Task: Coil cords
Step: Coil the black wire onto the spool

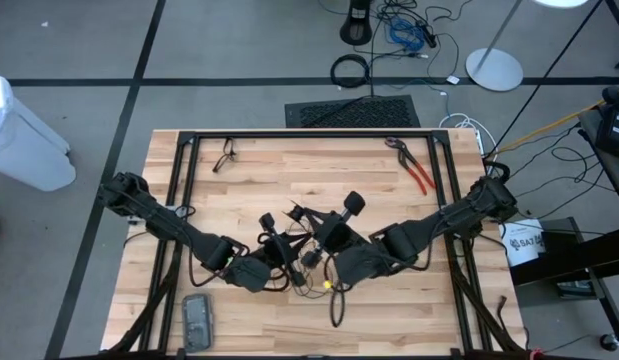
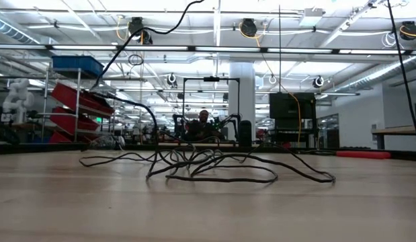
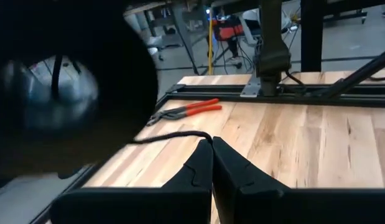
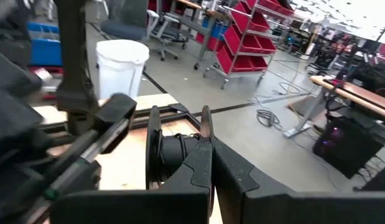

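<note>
Low view, cord (image 2: 214, 165): thin black cord lying in loose loops on the wooden table (image 2: 208, 208), mid-table.
Left gripper (image 3: 212, 142): fingers pressed together, pinching the black cord at their tips.
Right gripper (image 4: 206, 134): clenched; whether it grips the cord, cannot tell.
Red-handled pliers (image 1: 415, 168): near the far right edge, well apart from the cord.

Left fingers (image 3: 204, 163) pinch black cord (image 3: 170, 135); red-handled pliers (image 3: 187, 110) beyond
</note>
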Robot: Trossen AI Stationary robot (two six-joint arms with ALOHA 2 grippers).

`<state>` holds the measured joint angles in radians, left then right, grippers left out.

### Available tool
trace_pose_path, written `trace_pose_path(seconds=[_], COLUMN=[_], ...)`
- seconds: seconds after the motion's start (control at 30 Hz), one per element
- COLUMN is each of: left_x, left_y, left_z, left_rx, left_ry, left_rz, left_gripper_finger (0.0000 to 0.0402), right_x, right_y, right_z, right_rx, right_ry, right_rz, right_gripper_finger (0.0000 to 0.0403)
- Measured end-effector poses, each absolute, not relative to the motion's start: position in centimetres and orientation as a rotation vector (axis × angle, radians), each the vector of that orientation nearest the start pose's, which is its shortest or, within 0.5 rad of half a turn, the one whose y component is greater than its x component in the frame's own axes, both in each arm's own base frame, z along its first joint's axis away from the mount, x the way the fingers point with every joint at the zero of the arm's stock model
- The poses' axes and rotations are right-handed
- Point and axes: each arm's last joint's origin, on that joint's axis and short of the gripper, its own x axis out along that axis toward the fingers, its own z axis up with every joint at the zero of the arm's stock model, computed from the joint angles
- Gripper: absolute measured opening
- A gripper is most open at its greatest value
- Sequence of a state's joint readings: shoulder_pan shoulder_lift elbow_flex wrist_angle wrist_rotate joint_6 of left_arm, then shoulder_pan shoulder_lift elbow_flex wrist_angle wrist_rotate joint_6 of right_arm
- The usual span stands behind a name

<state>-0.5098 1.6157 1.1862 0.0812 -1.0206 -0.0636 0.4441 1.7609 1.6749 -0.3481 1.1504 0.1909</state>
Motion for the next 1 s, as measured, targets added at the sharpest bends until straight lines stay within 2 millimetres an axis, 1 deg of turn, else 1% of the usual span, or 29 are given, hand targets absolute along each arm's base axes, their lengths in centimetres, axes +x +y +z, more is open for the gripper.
trace_pose_path(seconds=[0.13,0.3,0.43,0.5,0.77,0.87,1.0], left_x=[32.4,32.4,32.2,31.8,29.3,28.2,26.9], left_y=[-15.3,-15.4,-15.8,-16.0,-16.6,-16.8,-16.9], left_z=[29.3,29.3,29.3,29.7,32.6,33.3,34.1], left_rx=[0.191,0.224,0.262,0.272,0.219,0.22,0.226], left_ry=[0.23,0.238,0.246,0.244,0.182,0.184,0.189], left_rz=[0.511,0.504,0.488,0.477,0.422,0.401,0.374], left_gripper_finger=[0.0001,0.0001,0.0001,0.0001,0.0001,0.0001,0.0001], right_x=[37.2,37.4,37.5,37.5,37.5,37.4,37.5], right_y=[13.9,13.8,13.9,13.9,13.8,13.8,14.0], right_z=[36.1,36.0,35.9,35.9,35.5,35.3,35.2], right_rx=[-0.141,-0.135,-0.169,-0.195,-0.242,-0.263,-0.279], right_ry=[0.263,0.276,0.293,0.303,0.362,0.381,0.406], right_rz=[-0.712,-0.676,-0.659,-0.651,-0.575,-0.565,-0.48], right_gripper_finger=[0.0,0.0,0.0,0.0,0.0,0.0,0.0])
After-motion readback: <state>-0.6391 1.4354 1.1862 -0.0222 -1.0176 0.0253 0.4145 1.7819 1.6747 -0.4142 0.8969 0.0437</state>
